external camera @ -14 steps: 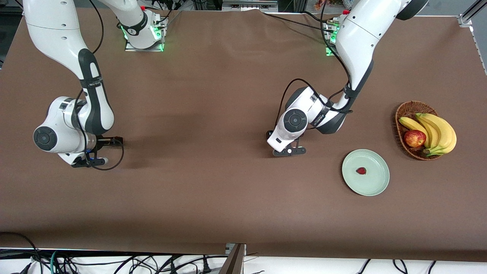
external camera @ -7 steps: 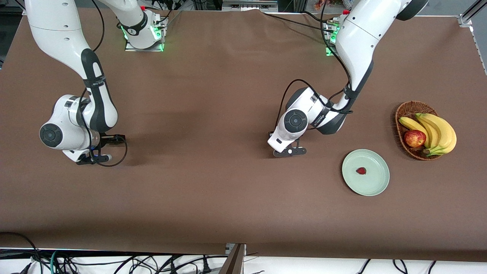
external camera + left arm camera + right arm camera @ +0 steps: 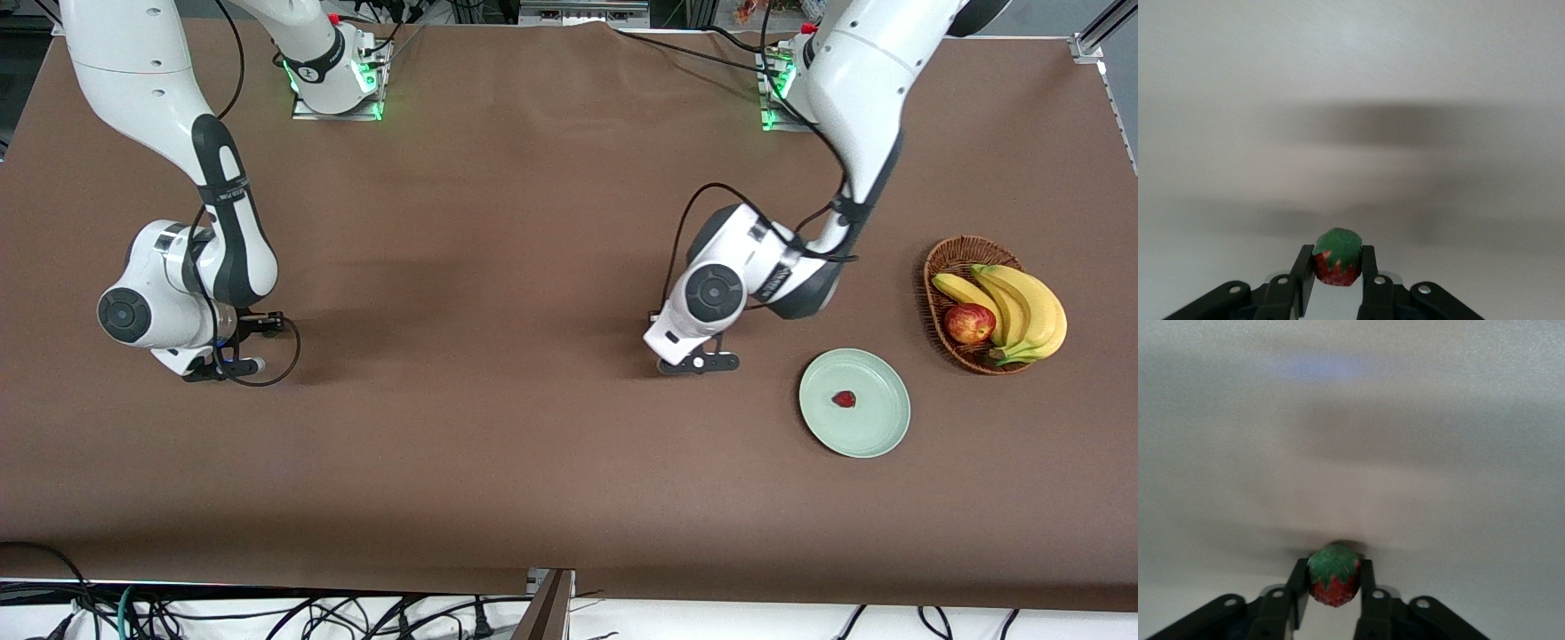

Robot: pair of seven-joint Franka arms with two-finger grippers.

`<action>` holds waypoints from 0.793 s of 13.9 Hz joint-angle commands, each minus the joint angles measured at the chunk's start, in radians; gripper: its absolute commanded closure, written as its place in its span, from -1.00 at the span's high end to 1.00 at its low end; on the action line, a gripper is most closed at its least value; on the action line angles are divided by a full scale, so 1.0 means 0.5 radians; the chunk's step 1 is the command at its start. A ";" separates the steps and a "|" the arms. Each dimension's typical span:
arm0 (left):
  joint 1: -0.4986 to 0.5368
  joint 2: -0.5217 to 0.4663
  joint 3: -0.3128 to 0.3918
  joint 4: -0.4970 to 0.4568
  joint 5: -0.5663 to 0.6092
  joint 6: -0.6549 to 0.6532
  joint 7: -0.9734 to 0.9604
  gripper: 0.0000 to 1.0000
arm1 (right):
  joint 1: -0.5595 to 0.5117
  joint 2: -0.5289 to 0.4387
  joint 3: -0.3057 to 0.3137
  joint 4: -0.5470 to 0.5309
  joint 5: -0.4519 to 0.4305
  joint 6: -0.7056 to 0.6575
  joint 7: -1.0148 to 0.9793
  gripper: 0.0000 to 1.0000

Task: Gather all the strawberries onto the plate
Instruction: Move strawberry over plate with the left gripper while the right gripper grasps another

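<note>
My left gripper is shut on a strawberry, red with a green cap, pinched between both fingers. Its hand hangs low over the table's middle, a short way from the plate. That pale green plate lies toward the left arm's end and holds one strawberry. My right gripper is shut on another strawberry. Its hand hovers low over the right arm's end of the table. In the front view both held berries are hidden under the hands.
A brown wicker basket stands just farther from the front camera than the plate, toward the left arm's end. It holds bananas and a red apple. Cables hang below the table's near edge.
Both grippers have shut on their strawberries. The left hand has shifted toward the plate. The right hand has shifted slightly toward the table's middle.
</note>
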 commanded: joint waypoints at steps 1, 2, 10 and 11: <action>0.189 -0.088 0.018 0.097 0.051 -0.271 0.496 -0.91 | 0.010 -0.081 0.014 -0.048 0.048 -0.044 -0.044 -0.83; 0.259 -0.088 0.052 0.147 0.051 -0.311 0.717 -0.89 | 0.017 -0.091 0.041 -0.018 0.084 -0.084 -0.029 -0.83; 0.637 0.129 0.083 0.377 0.036 -0.042 1.902 -0.81 | 0.117 -0.088 0.618 0.295 0.312 -0.204 1.172 -0.82; 0.637 0.163 0.083 0.374 0.048 0.041 1.970 -0.80 | 0.179 -0.045 0.643 0.362 0.318 -0.201 1.344 -0.82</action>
